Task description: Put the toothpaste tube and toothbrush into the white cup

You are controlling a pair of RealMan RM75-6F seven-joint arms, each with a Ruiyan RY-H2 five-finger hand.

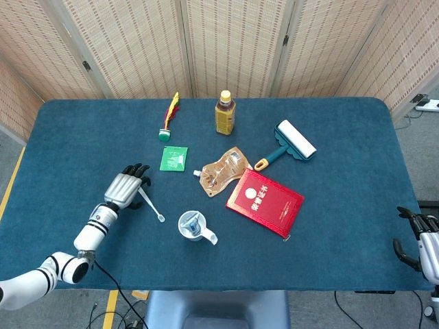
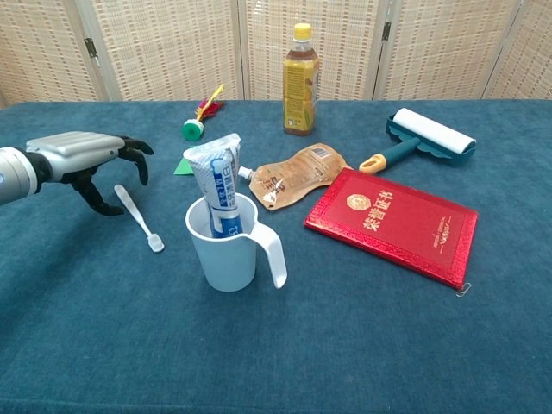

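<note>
White plastic is forming the cup [image 2: 226, 250], which is standing upright on the blue cloth of the table [image 2: 362, 345] with its handle pointing toward the robot's right and the near edge. The toothpaste tube [image 2: 220, 185] is already standing inside the cup, cap end down, leaning slightly and sticking out well above the rim. The toothbrush [image 2: 138, 217] is lying flat on the cloth to the left of the cup, apart from it, its head pointing toward the cup.

The left hand [image 2: 90, 159] is hovering just beside the toothbrush's handle end, further from the cup than the brush is. Its dark fingers [image 2: 134, 155] are curling downward with gaps between them and are holding nothing; whether a fingertip is touching the handle cannot be told. The right hand [image 1: 422, 240] is showing only in the head view, far to the right of the cup at the table's near corner, fingers apart and empty.

Behind the cup, a green packet [image 1: 173, 158] and a green-based feathered shuttlecock [image 1: 168, 116] are lying toward the far edge. A yellow-capped drink bottle [image 2: 300, 82] is standing behind and right of the cup. Nearer, right of the cup, a tan spouted pouch [image 2: 293, 172], a red booklet [image 2: 392, 224] and a lint roller [image 2: 427, 138] are resting.
</note>
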